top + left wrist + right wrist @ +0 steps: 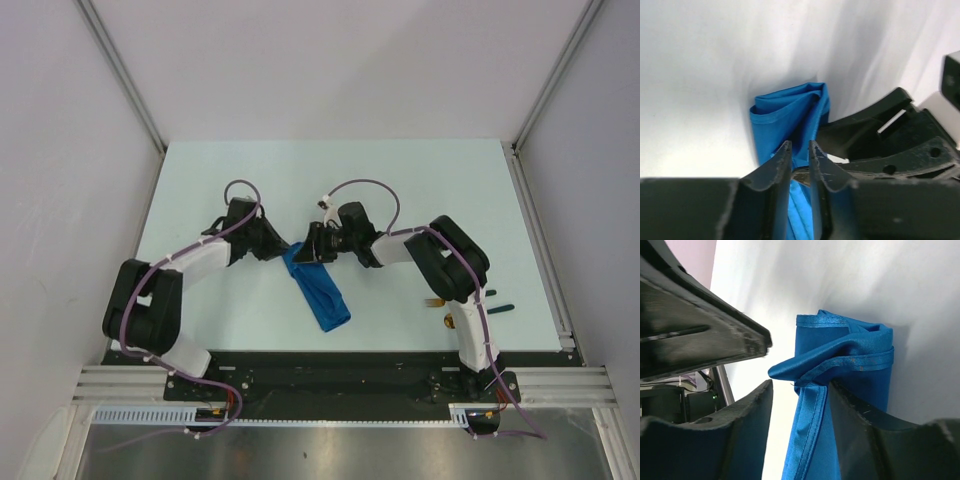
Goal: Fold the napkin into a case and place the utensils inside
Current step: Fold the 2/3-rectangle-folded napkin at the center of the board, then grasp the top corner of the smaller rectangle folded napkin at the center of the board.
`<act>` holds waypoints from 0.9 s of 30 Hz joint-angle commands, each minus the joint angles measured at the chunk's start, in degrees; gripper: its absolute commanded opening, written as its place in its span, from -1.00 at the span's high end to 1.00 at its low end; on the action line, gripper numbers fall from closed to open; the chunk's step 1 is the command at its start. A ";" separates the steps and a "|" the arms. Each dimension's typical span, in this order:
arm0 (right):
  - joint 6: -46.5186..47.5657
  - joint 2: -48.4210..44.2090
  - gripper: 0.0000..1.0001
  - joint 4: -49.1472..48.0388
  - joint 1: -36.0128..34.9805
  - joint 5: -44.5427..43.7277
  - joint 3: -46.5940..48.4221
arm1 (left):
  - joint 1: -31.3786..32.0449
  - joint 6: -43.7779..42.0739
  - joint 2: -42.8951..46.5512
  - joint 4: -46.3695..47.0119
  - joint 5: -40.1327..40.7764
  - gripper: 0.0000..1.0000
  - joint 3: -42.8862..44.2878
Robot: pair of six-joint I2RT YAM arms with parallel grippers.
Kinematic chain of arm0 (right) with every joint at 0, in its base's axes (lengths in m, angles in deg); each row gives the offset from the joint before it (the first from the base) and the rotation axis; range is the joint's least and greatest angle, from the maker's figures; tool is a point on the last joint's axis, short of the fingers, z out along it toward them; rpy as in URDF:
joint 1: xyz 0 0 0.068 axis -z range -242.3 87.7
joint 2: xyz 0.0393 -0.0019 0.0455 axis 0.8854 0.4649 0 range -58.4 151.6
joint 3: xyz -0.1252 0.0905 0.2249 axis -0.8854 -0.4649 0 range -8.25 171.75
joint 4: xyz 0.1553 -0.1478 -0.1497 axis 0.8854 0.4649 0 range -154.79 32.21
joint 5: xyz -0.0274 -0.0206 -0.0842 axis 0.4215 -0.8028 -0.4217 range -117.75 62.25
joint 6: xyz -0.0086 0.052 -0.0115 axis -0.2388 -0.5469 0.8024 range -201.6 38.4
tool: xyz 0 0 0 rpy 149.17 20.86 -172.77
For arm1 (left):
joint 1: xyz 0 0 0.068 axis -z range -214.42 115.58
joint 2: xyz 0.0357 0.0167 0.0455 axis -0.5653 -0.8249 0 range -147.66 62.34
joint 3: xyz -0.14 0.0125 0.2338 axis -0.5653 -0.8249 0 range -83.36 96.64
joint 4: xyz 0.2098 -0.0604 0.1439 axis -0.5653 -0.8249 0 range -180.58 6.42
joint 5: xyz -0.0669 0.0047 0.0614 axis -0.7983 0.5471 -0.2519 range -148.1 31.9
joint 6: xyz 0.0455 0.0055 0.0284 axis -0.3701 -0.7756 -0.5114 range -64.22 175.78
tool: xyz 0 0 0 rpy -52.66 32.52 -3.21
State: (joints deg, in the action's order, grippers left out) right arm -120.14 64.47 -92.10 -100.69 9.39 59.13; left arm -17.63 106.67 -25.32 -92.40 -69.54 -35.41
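Note:
The blue napkin point(318, 290) lies mid-table, folded into a narrow oblong case running from upper left to lower right. Both grippers meet at its far end. My left gripper point(283, 250) comes in from the left; in its wrist view the jaws point(800, 145) stand close together with folds of the napkin point(785, 117) beyond their tips. My right gripper point(313, 247) is open: a hemmed edge of the napkin point(855, 375) hangs between its jaws point(800, 385) and touches only the right finger. The utensils point(445, 318) lie partly hidden under the right arm, with gold heads and a dark handle point(498, 307) showing.
The right gripper's black fingers point(865, 120) sit right beside the left gripper's tips. The left gripper's body point(700, 335) fills the upper left of the right wrist view. White walls and metal rails point(545, 260) border the pale table point(420, 180).

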 commanded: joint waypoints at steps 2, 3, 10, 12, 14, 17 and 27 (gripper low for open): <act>-0.21 -2.90 0.03 -1.34 0.42 -0.85 1.27 | -0.27 -0.53 -3.39 -1.29 0.37 0.59 3.12; -0.22 -2.90 0.03 -1.43 0.34 -0.85 1.36 | -0.19 -0.62 -3.75 -2.16 0.54 0.61 3.82; -0.22 -2.99 0.00 -1.52 0.34 -0.67 1.53 | 1.22 -1.06 -6.91 -2.08 -0.16 0.64 5.23; -0.22 -3.07 -0.03 -1.52 0.42 -0.67 1.45 | 1.48 -0.71 -7.61 -0.59 -1.21 0.65 4.88; -0.22 -3.25 -0.06 -1.52 0.51 -0.93 1.36 | 1.66 -0.53 -8.14 0.20 -2.88 0.68 4.70; -1.09 -3.51 -0.07 -1.87 0.69 -1.37 1.18 | 2.01 -0.45 -8.06 1.17 -4.29 0.72 4.35; -5.93 -3.42 -0.11 -8.02 1.04 -1.99 -2.07 | 2.10 2.01 -7.00 5.12 -7.71 0.75 1.19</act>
State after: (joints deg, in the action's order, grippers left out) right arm -124.64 64.07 -95.16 -99.88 9.00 57.90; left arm -15.94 107.02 -33.36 -90.03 -73.56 -33.14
